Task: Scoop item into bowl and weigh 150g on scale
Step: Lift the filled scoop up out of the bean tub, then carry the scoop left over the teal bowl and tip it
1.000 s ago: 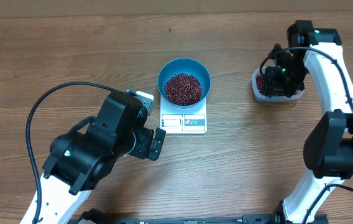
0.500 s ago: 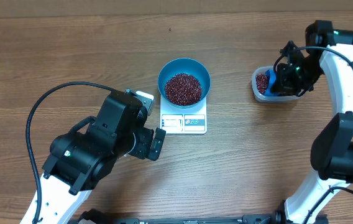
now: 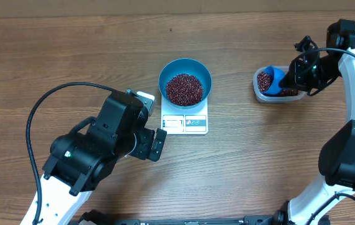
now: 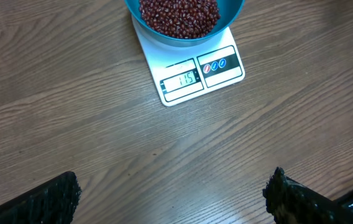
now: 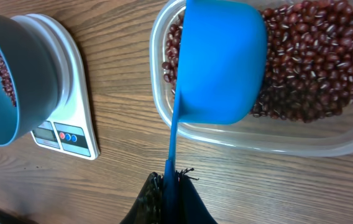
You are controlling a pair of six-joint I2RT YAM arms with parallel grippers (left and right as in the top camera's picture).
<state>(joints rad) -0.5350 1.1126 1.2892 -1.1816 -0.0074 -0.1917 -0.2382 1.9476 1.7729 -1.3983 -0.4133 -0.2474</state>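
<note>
Bowl [image 3: 185, 65]: sits on scale [image 3: 185, 124], so beans [image 3: 184, 89] weigh as added.
Right gripper [image 5: 170, 196]: clamped on scoop [image 5: 223, 62] handle over tub [image 5: 270, 134], likely for more.
Left gripper [image 4: 173, 199]: wide, empty, clear of the scale.

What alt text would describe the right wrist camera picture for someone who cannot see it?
A bright blue scoop, gripped by its handle in the right gripper, is dipped into a clear plastic tub of red-brown beans. Beside it, a teal bowl holding more beans stands on a white scale.
</note>
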